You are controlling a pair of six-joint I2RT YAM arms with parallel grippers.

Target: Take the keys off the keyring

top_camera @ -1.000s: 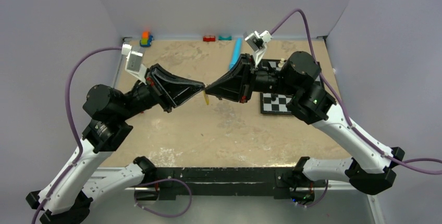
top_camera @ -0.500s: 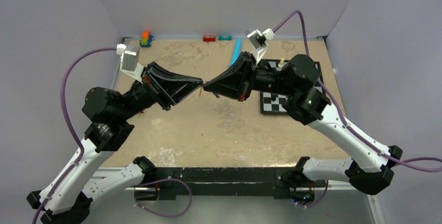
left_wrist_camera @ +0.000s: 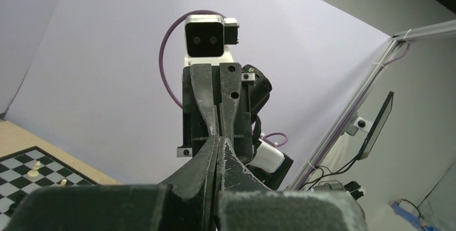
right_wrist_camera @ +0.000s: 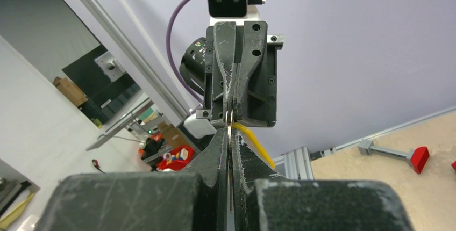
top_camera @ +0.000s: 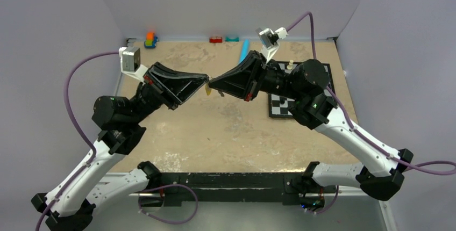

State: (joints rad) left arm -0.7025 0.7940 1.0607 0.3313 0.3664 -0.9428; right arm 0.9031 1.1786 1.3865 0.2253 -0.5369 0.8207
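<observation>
My two grippers meet tip to tip in the air over the middle of the table. The left gripper [top_camera: 205,80] is shut on the thin silver keyring [right_wrist_camera: 230,117]. From the other side, the right gripper [top_camera: 212,82] is shut on a silver key on the same ring, and a silver strip shows in the gap between its fingers. The yellow key [top_camera: 207,89] dangles just under the meeting tips. It lies along the outside of my right finger as a yellow strip [right_wrist_camera: 254,141] in the right wrist view. The left wrist view shows only the shut left gripper [left_wrist_camera: 218,141] against the right one; ring and key are hidden there.
A chessboard [top_camera: 284,110] with small pieces lies on the table under the right arm. A light-blue cylinder [top_camera: 244,48] and toy blocks [top_camera: 150,40] sit along the back wall, with a red block [top_camera: 215,40] and a teal one [top_camera: 232,38].
The right gripper has shut on the silver key. Both arms have lifted and shifted slightly toward the back, carrying the ring and the hanging key.
</observation>
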